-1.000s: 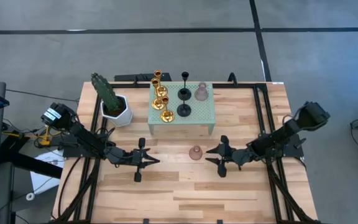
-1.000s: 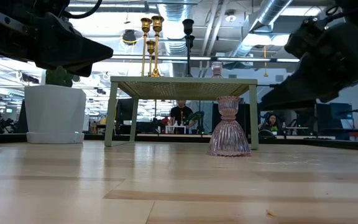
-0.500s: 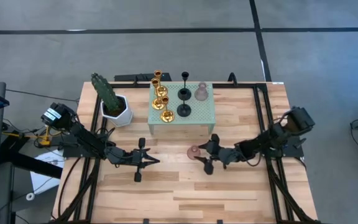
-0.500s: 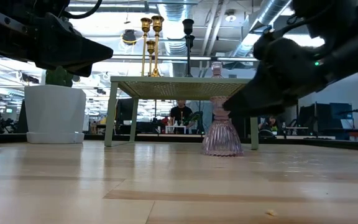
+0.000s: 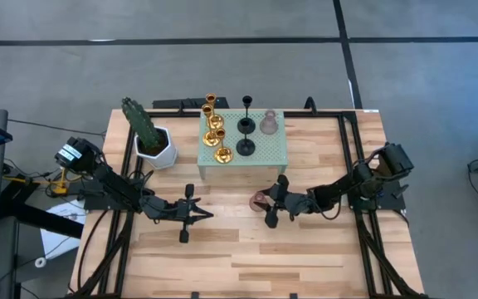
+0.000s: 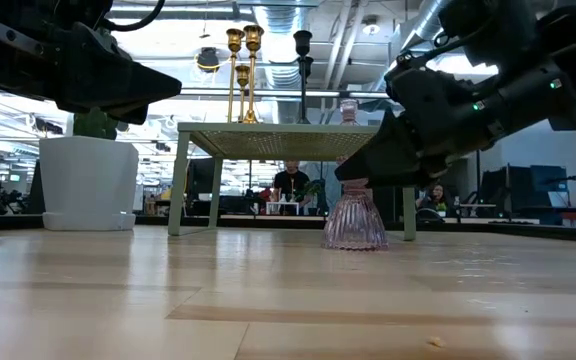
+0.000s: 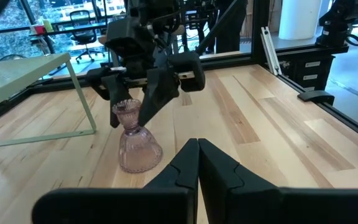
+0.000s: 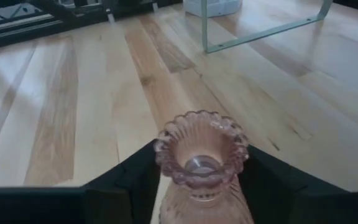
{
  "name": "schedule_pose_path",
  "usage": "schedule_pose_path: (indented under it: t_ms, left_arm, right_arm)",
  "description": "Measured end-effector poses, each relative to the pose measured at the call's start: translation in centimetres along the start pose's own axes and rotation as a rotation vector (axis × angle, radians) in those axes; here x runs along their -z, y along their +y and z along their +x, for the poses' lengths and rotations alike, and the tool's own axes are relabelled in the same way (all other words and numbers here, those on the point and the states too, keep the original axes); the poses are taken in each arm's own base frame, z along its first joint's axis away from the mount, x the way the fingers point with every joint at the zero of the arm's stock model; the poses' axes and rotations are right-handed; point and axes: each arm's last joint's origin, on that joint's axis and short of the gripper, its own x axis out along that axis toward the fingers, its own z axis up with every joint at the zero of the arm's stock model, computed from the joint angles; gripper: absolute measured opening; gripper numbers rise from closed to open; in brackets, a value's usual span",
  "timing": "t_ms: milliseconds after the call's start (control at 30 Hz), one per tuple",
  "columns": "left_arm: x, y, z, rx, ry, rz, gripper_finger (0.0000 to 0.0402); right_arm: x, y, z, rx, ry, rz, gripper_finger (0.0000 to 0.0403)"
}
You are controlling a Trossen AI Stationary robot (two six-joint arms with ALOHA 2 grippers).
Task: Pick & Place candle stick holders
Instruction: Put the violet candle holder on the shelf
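Moved: the right end effector (image 5: 265,203) has slid in from 3 o'clock and now brackets the pink holder (image 5: 259,202); a second back it hung well clear.
Holder: upright on the counter (image 5: 322,257), just off the 6 o'clock edge of the green stand (image 5: 264,159), nudged slightly toward 9 o'clock.
Right end effector: spread wide, a finger (image 8: 123,180) either side of the fluted neck, nothing pinched yet.
Left end effector (image 5: 191,213): fingers pressed together, empty, parked toward 9 o'clock, unchanged.
Stand: six holders (image 5: 215,133) on top, untouched.
Tip: centre on the narrow neck, close evenly, lift straight up so it won't tip.
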Motion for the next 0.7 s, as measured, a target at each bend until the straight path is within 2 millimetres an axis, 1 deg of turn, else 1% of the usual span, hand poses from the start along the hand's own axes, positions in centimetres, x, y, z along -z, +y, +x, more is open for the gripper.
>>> schedule_pose_path:
  t_ms: [200,467,600,700]
  left_arm:
    - [0.0,0.0,0.0,0.0,0.002,0.001,0.0008]
    - [0.0,0.0,0.0,0.0,0.002,0.001,0.0008]
    - [0.0,0.0,0.0,0.001,0.002,0.001,0.0008]
    - [0.0,0.0,0.0,0.0,0.002,0.001,0.0008]
  right_arm:
    - [-0.1,0.1,0.0,-0.006,-0.008,0.004,0.0124]
    - [-0.5,0.3,-0.4,-0.061,0.008,0.008,0.0124]
    - [-2.0,0.3,-1.3,-0.075,-0.026,0.029,0.0124]
    - [-3.2,0.2,-2.3,-0.079,-0.036,0.036,0.0124]
